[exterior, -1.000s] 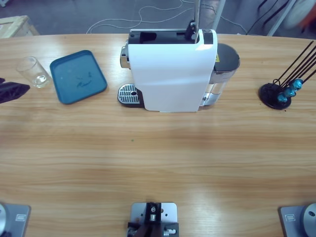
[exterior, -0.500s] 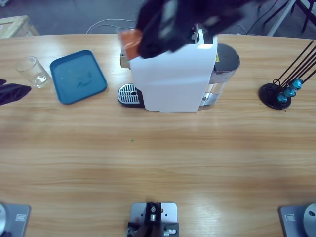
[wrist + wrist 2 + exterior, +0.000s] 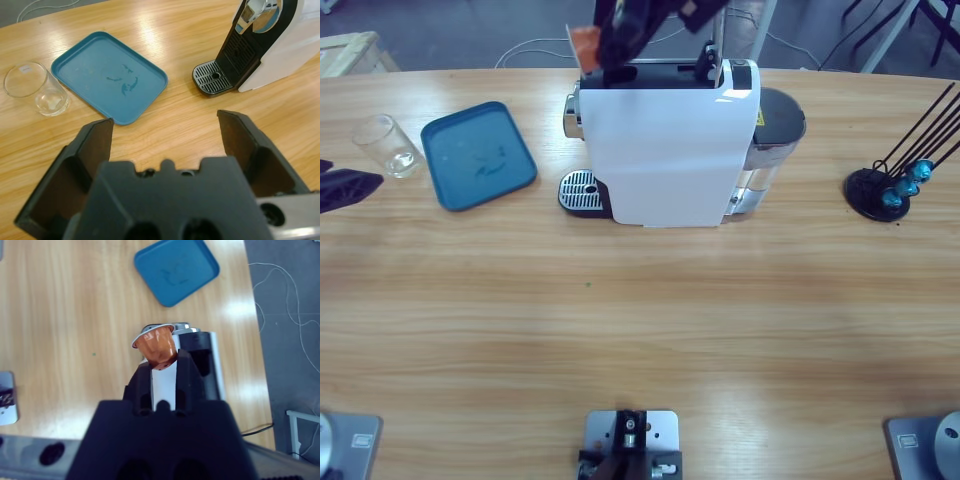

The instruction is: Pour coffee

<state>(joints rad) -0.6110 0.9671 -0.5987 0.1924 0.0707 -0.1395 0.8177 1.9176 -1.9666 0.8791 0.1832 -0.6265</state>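
No coffee shows in any view. The white coffee machine (image 3: 665, 150) stands at the table's far middle, its drip grate (image 3: 581, 190) bare. My right gripper (image 3: 610, 40) hangs above the machine's top left corner, shut on an orange capsule (image 3: 156, 347) with a silver rim; the machine's top opening (image 3: 200, 360) lies just below it. A clear glass (image 3: 35, 90) stands upright beside a blue tray (image 3: 110, 77) at the far left and holds no liquid. My left gripper (image 3: 165, 122) hovers open near the table's left edge (image 3: 340, 185), short of the glass and tray.
A black capsule rack (image 3: 880, 190) with thin rods and blue capsules stands at the far right. The machine's grey water tank (image 3: 775, 130) sits on its right side. Cables lie on the floor beyond the table.
The right arm came in over the machine from the top with the orange capsule; it now hangs at the top left corner. The left gripper, glass and tray stayed put.
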